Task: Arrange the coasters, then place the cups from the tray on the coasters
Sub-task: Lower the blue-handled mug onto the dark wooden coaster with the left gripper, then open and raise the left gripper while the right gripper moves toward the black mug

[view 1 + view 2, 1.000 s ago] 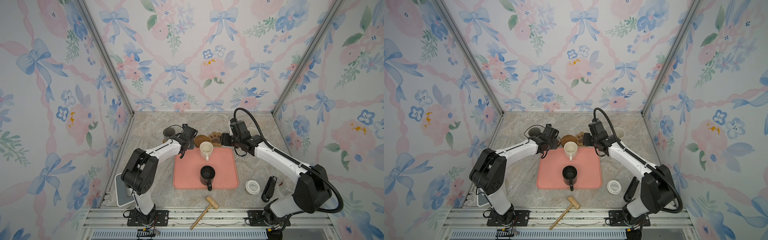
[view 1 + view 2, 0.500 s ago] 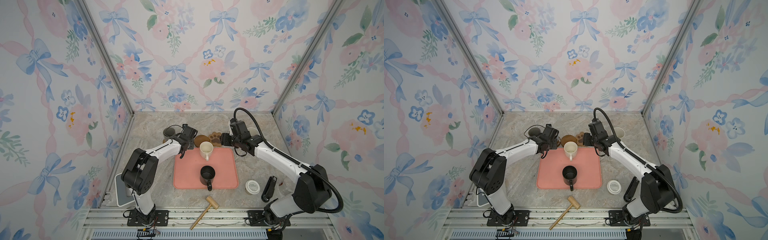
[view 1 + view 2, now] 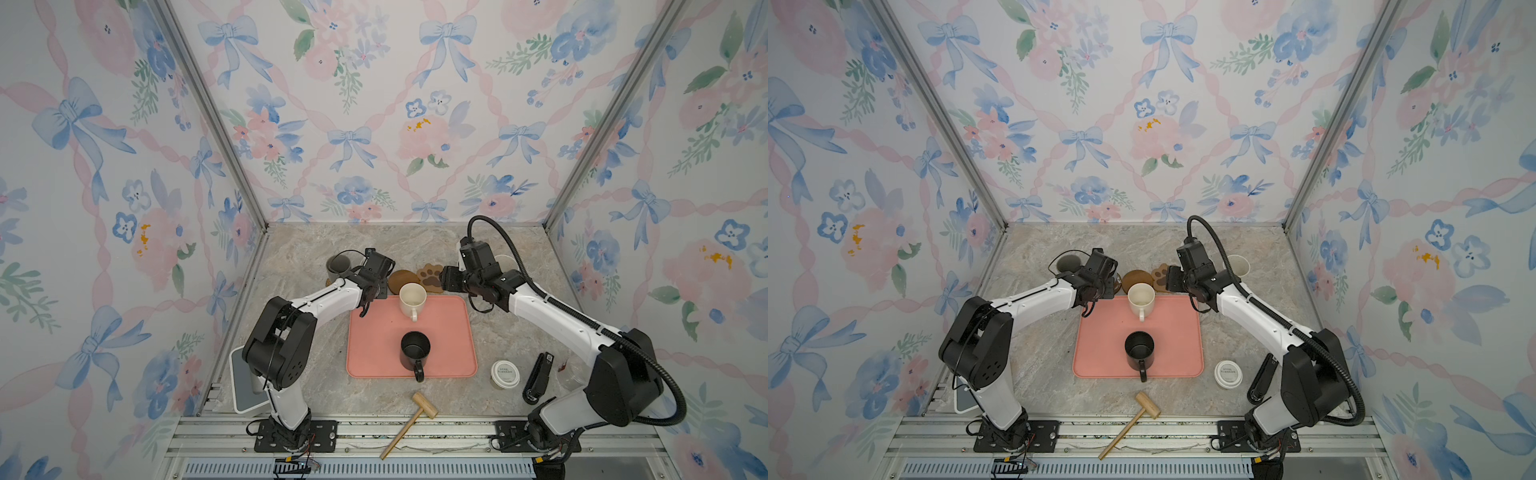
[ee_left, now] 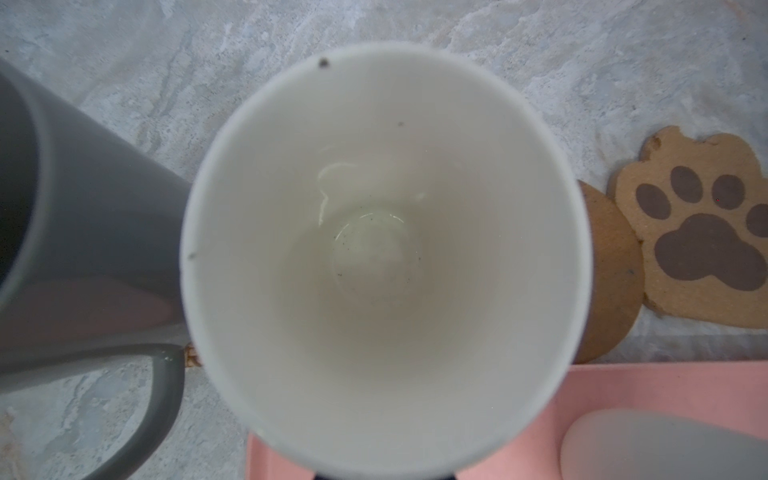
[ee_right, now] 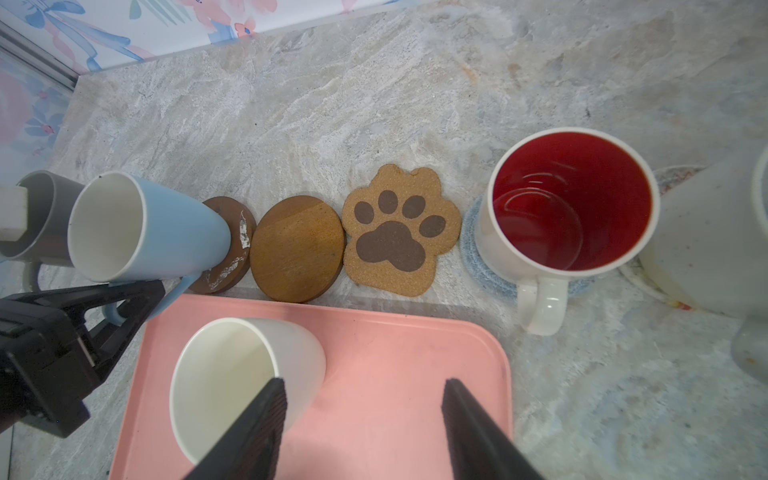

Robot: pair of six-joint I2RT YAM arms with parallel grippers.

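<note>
Marble counter (image 3: pixel 415 245), floral wallpaper on three sides. Wooden mallet (image 3: pixel 424 406) at 6 o'clock, handle over the front rail. White-lidded paper cup (image 3: pixel 505 375) at 4 o'clock; black stapler-like tool (image 3: pixel 539 376) just beside it. Grey-white flat device (image 3: pixel 245 386) at 8 o'clock.

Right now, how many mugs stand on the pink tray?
2. The cream mug stands at the far edge of the tray; the black mug stands nearer the front edge. No other mug seems hidden there.

On the tray (image 3: pixel 374 332) the rear cup (image 3: pixel 412 299) stands behind the front cup (image 3: pixel 414 351), with coasters (image 3: pixel 401 279) rowed behind the tray.
</note>
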